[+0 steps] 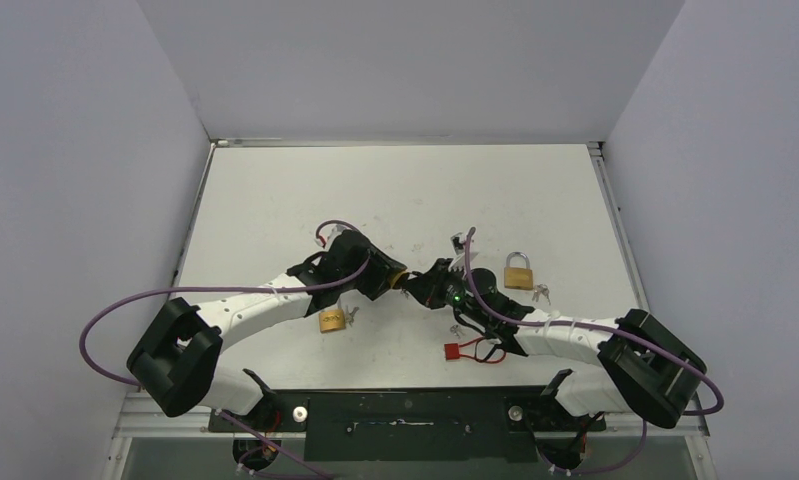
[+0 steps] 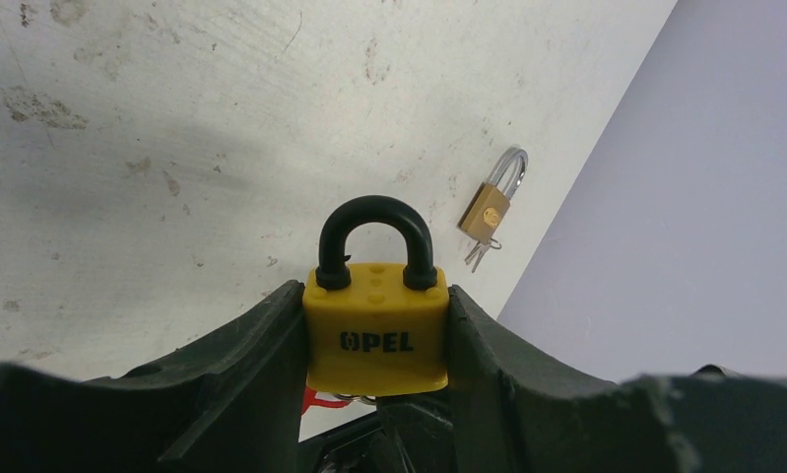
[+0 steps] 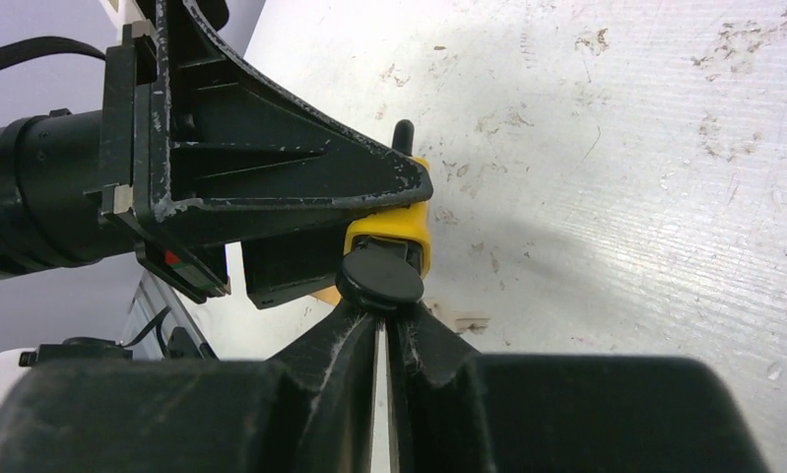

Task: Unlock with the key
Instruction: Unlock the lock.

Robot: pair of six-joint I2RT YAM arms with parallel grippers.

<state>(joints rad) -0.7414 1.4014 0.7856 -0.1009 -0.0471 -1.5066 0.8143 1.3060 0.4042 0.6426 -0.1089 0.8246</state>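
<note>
Key at lock, turn not yet made.
Left claw (image 1: 392, 279) clamps the yellow lock (image 2: 375, 335) by its sides over mid-counter (image 1: 375, 190), with both legs of the shackle (image 2: 374, 212) seated. The key (image 3: 379, 280), head against the lock's underside, is just beyond the right claw's tips, not gripped. Its blade is hidden and probably inserted, so next comes a grip and a right wrist twist while the left braces.
</note>
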